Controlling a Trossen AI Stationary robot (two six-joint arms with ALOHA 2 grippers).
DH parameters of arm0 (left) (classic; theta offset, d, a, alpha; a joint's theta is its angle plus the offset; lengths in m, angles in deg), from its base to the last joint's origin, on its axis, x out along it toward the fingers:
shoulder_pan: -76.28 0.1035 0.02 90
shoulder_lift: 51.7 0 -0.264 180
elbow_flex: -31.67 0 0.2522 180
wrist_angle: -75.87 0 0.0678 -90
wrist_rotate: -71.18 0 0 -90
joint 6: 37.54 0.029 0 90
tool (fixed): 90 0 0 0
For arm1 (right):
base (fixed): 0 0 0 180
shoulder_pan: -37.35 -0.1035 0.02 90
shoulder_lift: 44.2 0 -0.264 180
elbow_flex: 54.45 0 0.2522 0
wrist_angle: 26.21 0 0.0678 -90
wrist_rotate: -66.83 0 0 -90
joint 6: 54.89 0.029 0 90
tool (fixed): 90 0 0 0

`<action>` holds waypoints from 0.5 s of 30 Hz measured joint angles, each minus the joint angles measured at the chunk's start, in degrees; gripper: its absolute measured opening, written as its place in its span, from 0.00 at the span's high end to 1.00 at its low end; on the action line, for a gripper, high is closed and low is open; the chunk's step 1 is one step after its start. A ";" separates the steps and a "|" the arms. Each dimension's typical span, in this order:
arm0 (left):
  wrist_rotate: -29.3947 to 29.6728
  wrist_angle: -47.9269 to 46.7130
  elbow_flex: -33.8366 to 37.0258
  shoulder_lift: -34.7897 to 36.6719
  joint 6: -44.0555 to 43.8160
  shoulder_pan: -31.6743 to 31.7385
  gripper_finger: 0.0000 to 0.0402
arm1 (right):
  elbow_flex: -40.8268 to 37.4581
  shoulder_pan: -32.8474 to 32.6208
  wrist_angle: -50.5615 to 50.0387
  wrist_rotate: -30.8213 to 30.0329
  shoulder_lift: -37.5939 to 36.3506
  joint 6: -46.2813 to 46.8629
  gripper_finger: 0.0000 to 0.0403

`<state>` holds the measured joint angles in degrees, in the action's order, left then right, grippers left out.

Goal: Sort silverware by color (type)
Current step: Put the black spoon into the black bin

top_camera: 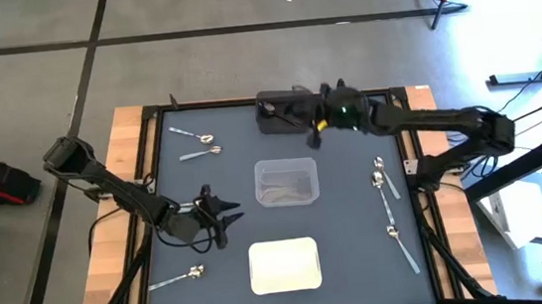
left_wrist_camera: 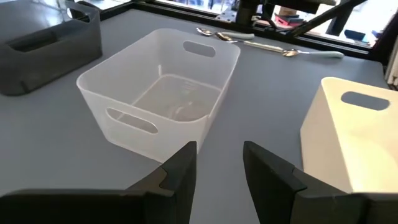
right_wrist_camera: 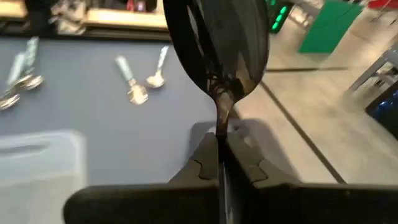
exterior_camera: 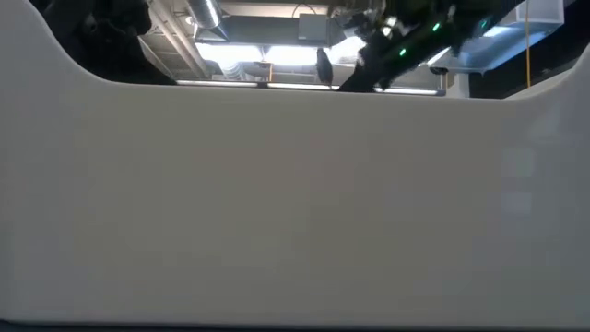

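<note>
While the left gripper (top_camera: 225, 214) sits at centre-left of the overhead frame, its fingers (left_wrist_camera: 181, 172) stand apart with nothing between them, pointing toward the clear tray (top_camera: 286, 181) at mid-frame. At lower left lie two pale-handled spoons (top_camera: 177, 278); at upper left lie two more spoons (top_camera: 195, 146), side by side on the grey mat (top_camera: 351, 254). Below centre sits the white tray (top_camera: 285, 265), well apart from the left gripper. At upper centre the right gripper (top_camera: 315, 133) hangs just beside the black tray (top_camera: 283, 117); its fingers (right_wrist_camera: 205, 163) are clamped on the stem of a dark spoon (right_wrist_camera: 217, 46), bowl outermost. At centre-right, three pale-handled spoons (top_camera: 386, 197) lie in a loose column. The low view is almost wholly blocked by a white tray wall.
</note>
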<state>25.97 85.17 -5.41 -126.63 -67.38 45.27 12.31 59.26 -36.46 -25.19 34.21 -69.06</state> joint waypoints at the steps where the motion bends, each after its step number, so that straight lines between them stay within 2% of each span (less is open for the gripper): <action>1: 0.13 -0.05 0.14 0.01 0.01 0.14 0.69 | 0.00 1.77 2.26 1.45 1.19 -0.62 1.00; 7: 0.11 -0.07 0.16 0.02 0.39 1.08 0.69 | 0.00 9.84 15.25 8.45 9.48 -1.51 1.00; 15: -0.48 -0.12 0.16 0.02 0.46 1.53 0.69 | 0.00 14.30 16.91 10.16 17.38 -0.96 1.00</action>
<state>25.49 85.05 -5.25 -126.62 -66.92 46.80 12.31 73.56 -19.54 -15.02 51.58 -70.02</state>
